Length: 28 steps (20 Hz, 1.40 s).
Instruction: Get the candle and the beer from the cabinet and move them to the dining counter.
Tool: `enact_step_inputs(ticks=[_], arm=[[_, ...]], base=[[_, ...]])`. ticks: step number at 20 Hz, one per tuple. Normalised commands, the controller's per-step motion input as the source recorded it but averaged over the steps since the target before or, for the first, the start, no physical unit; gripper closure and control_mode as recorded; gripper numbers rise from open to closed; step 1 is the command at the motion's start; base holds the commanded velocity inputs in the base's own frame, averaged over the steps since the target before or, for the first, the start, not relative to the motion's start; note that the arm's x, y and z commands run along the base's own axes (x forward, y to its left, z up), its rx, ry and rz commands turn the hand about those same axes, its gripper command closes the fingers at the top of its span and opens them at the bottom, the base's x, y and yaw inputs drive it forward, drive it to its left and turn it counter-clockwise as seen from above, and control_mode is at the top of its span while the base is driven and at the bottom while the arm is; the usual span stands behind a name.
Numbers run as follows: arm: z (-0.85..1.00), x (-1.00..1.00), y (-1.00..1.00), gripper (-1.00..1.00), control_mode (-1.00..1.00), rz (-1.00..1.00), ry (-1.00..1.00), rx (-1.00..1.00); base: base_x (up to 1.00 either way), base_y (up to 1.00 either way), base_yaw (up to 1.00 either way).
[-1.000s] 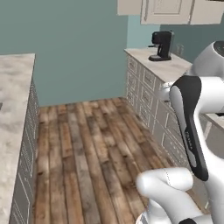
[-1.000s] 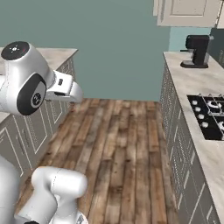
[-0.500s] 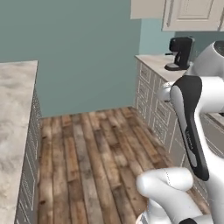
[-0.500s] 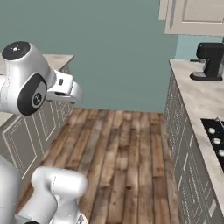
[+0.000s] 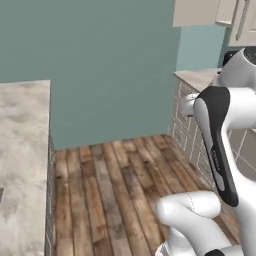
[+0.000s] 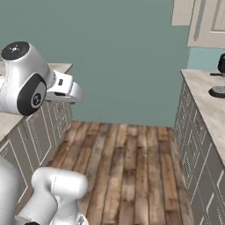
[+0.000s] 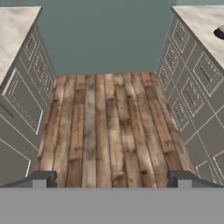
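Note:
My gripper [image 7: 111, 179] is open in the hand view, with one fingertip [image 7: 43, 178] at each lower corner and only the wooden floor between them. The beige upper cabinet [image 6: 206, 22] hangs at the top right, its grey bar handle [image 6: 197, 19] on a closed door; its corner also shows in the left base view [image 5: 197, 12]. The candle and the beer are out of view. The dining counter [image 5: 25, 140] with its marbled top runs along the left, and a strip of it [image 7: 13, 30] appears in the hand view.
A narrower marbled worktop with drawers [image 6: 206, 114] runs down the right, carrying a dark coffee machine [image 6: 219, 79]. A teal wall [image 5: 100, 65] closes the far end. Wooden floor [image 7: 109, 113] lies open between the two counters.
The whole scene has shifted because the base moved: the worktop and coffee machine slid to the right edge and the teal wall came closer. The gripper stays open.

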Motion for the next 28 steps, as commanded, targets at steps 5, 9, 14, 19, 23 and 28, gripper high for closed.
enact_step_inputs(ticks=[5, 9, 14, 19, 23, 28], arm=[[0.00, 0.00, 0.00, -1.00, 1.00, 0.00, 0.00, 0.00], [0.00, 0.00, 0.00, -1.00, 1.00, 0.00, 0.00, 0.00], [0.00, 0.00, 0.00, -1.00, 1.00, 0.00, 0.00, 0.00], [0.00, 0.00, 0.00, -1.00, 1.00, 0.00, 0.00, 0.00], [0.00, 0.00, 0.00, -1.00, 1.00, 0.00, 0.00, 0.00], [0.00, 0.00, 0.00, -1.00, 1.00, 0.00, 0.00, 0.00]], base=[[0.71, 0.30, -0.26], [0.75, 0.03, -0.20], [0.73, 0.00, -0.17], [0.67, 0.00, -0.31], [0.69, 0.00, -0.32], [1.00, -0.06, -0.02]])
